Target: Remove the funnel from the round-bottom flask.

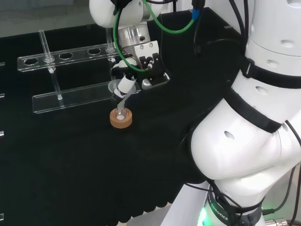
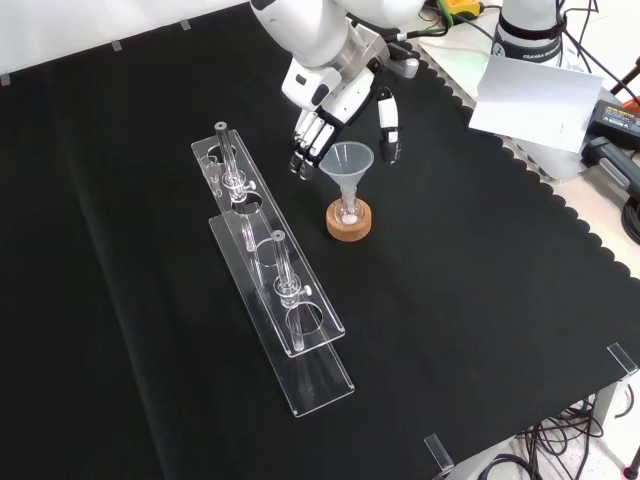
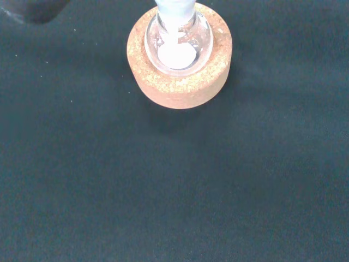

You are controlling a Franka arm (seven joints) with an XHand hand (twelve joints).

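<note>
Reaching down from the front view's top, the arm (image 2: 310, 30) held the hand (image 2: 335, 105) just behind the funnel (image 2: 347, 165), fingers (image 2: 388, 130) spread and nearly straight to either side of its rim, grasping nothing. The funnel sat upright in the flask (image 3: 178, 41), which rested in a cork ring (image 2: 349, 222).

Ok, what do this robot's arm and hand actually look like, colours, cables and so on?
The arm is glossy white, with rounded links and black bands at the joints. Green and black cables loop near the wrist, where a bare metal block sits. The hand is white with black segments on its fingers and thumb, roughly person-sized.
</note>
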